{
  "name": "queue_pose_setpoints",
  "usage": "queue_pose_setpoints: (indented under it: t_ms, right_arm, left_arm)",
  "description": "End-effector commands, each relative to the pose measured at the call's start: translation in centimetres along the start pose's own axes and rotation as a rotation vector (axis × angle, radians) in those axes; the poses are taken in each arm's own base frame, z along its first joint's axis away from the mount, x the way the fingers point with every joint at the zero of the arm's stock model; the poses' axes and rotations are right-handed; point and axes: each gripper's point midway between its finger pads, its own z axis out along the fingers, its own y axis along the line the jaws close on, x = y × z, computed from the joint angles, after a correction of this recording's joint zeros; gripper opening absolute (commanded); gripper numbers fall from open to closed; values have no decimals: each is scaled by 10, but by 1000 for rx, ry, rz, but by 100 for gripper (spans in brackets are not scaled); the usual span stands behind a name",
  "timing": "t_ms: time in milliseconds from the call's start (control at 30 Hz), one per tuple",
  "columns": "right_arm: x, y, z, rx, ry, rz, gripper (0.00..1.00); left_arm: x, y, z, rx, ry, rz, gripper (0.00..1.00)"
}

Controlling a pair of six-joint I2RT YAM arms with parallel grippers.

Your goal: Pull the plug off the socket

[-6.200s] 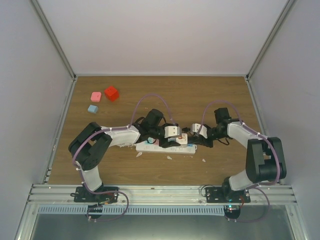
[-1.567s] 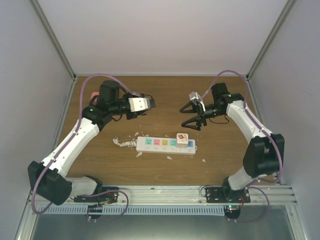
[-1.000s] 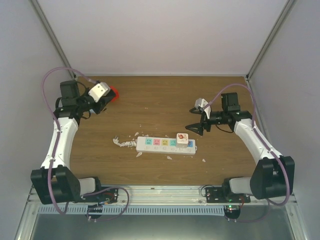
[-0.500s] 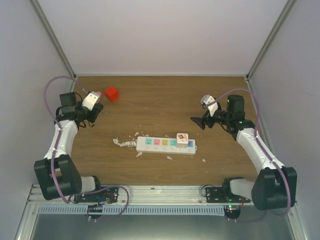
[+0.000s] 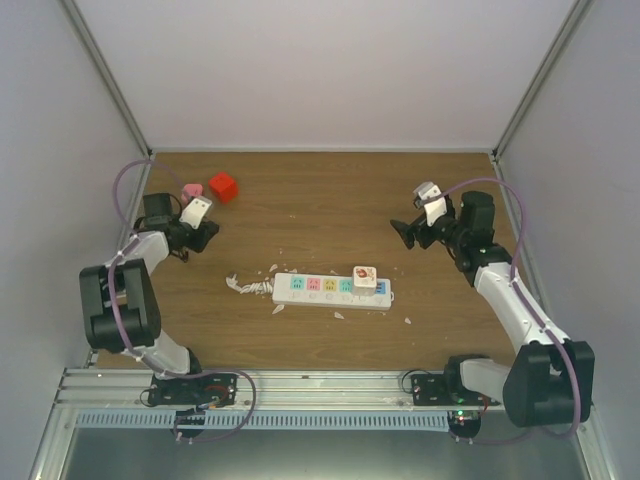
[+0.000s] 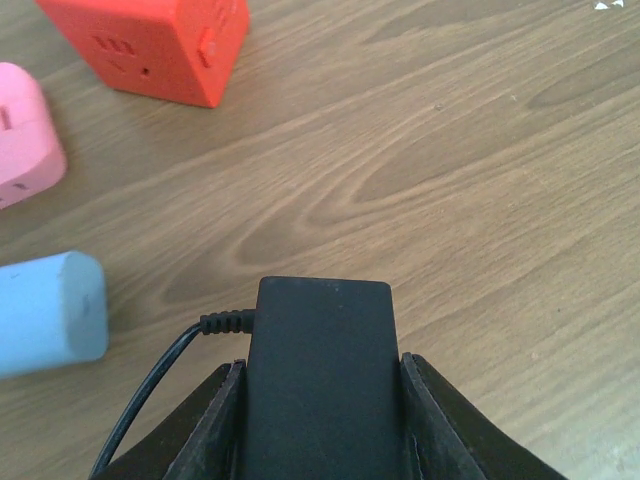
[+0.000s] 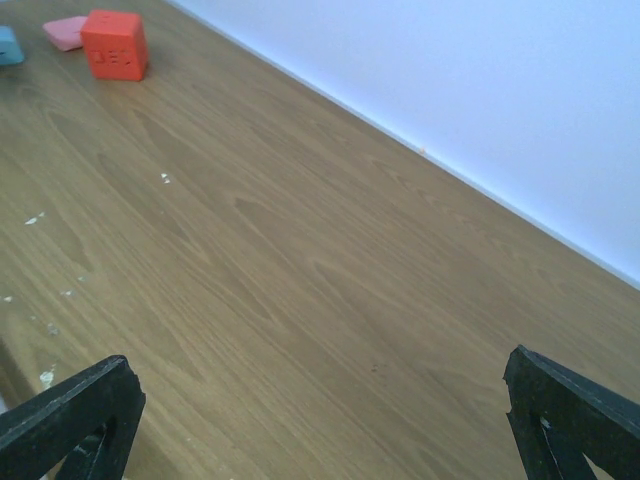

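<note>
White socket (image 5: pixel 322 290) strip with the pastel pink, blue and green faces sits around the middle of the wooden table (image 5: pixel 320 200), a bit toward the near edge and running parallel to it. Its frayed cord stub (image 5: pixel 246 285) pokes out of the end facing the left edge. 1 white cube (image 5: pixel 364 277) with a red mark on top is seated on the strip near the end facing the right edge. A few white crumbs (image 5: pixel 340 315) are scattered around it.

Left gripper (image 6: pixel 320 405) is over by the far-left corner, and its 2 fingers (image 6: pixel 222 420) are pinched against the sides of a black plug (image 6: pixel 320 345), a boxy one with a thin black cord (image 6: pixel 150 395) coming off it. So that plug is well apart from the socket. Can't tell if it's touching the wood or just hanging low over it. Right around it are 3 little blocks: a blue block (image 6: pixel 45 312) just beside it, a pink block (image 6: pixel 20 130) and a red cube (image 6: pixel 160 45) closer to the far edge.

Right gripper (image 7: pixel 320 420) is near the right edge, jaws spread wide with only bare wood between them, pointing across toward the far-left corner.
</note>
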Motion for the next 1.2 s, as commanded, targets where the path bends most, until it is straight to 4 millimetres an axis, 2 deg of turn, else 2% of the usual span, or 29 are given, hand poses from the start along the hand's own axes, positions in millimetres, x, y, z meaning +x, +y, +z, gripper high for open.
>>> queue_pose_setpoints:
  t_ms: [0,433,567,733,867,1167]
  right_arm:
    - [5,14,2,-88,4,-24,100]
    - [10,34,4,-201,-12,-23,100]
    - [12,38,4,-219,-18,-18,100]
    - [13,44,3,-247,-28,-23,100]
    - [13,55,1,-309,-46,-55,100]
    - [29,76,0,-456,-12,-126,100]
  left_arm:
    - [-28,0,18,17,-79,9,21]
    - [-27,-5,57,120,-57,-63,29]
    - [-30,-4,60,134,-55,-72,31]
    - [-28,-6,65,158,-31,-79,46]
    - [-31,-8,62,175,-30,-65,65]
    - [-64,-24,27,213,-101,3,84]
